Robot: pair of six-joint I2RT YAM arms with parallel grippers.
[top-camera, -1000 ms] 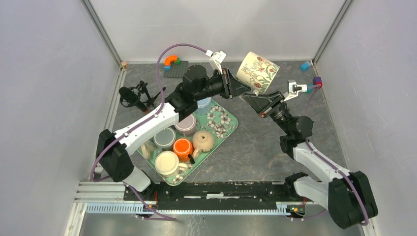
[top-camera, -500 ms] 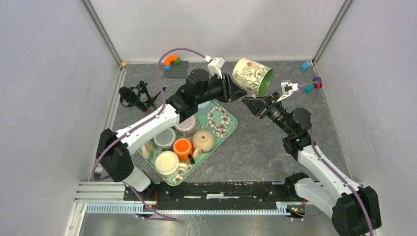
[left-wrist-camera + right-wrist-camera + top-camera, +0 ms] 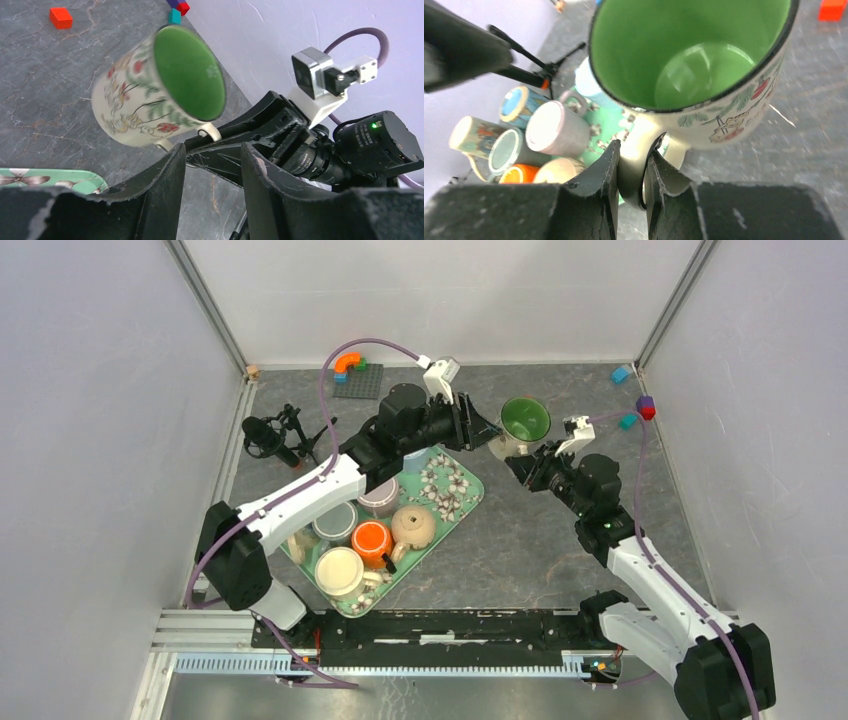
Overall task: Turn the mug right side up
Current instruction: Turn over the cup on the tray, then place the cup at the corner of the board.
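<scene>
From above, the mug is held over the far middle of the table. Its green inside faces up, and it is just beyond the far right corner of the flowered tray. The right pincer reaches in from the near side and meets the mug's near edge. The left pincer points at the mug from the left, close beside it but apart from it.

In the left wrist view, the left pincer has its fingers spread with nothing gripped between them. The mug lies ahead of them, tilted, with its mouth turned up and to the right. The right pincer comes from the right and clamps the handle under the rim. The mug's base is clear of the table.

In the right wrist view, the right pincer is pinched on the handle. The mug is directly past the fingertips, open end up, its green floor showing. Behind it to the left, the tray carries several cups.
</scene>
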